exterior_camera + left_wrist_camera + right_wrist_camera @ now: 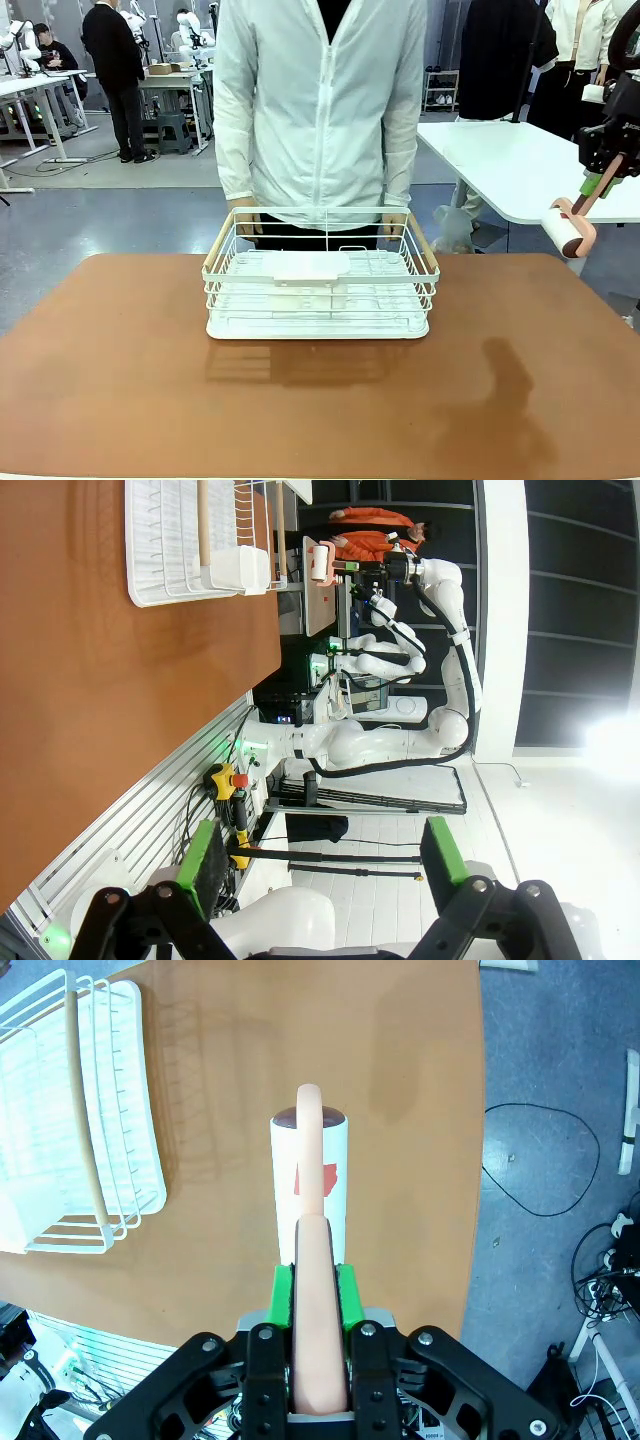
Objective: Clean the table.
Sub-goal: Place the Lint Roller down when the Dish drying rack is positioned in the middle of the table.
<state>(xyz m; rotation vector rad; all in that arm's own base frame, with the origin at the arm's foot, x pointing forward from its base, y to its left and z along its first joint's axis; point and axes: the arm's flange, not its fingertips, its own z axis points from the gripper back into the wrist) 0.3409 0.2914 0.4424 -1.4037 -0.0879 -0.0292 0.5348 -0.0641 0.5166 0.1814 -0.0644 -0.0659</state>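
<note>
- The right claw point(318, 1305) is clamped on the peach-pink handle of a white lint roller point(310, 1175); its green pads press the handle from both sides, with no gap showing in the right wrist view.
- In the front view the same right claw point(600, 185) hangs at the picture's right edge, well above the table top, with the lint roller point(570, 232) slanting down and inward from it.
- The task's thing is the large table with the matte reddish-brown top and rounded corners point(320, 400). It lies below the roller and mostly toward the robot's left of it (the roller's cylinder sits near the table's right far corner).
- The roller does not appear to touch the top: a dark shadow point(505, 385) falls on the bare surface, apart from the tool.
- In the right wrist view the roller's handle points straight away from the claw, with the table point(400, 1110) beneath it. The cylinder's own long axis is hard to read there.
- A white wire basket with pale wooden handles point(320, 275) stands at the middle of the far half of the table, to the left of the roller; a person's hands hang behind its far rim.
- The left claw point(325, 855) is spread wide and grips nothing; it sits off the near edge of the table point(100, 680).
- Judgement: the right arm is the nearer one and carries the tool, so the coming move calls for lowering the cylinder onto the bare top, clear of the basket.
</note>
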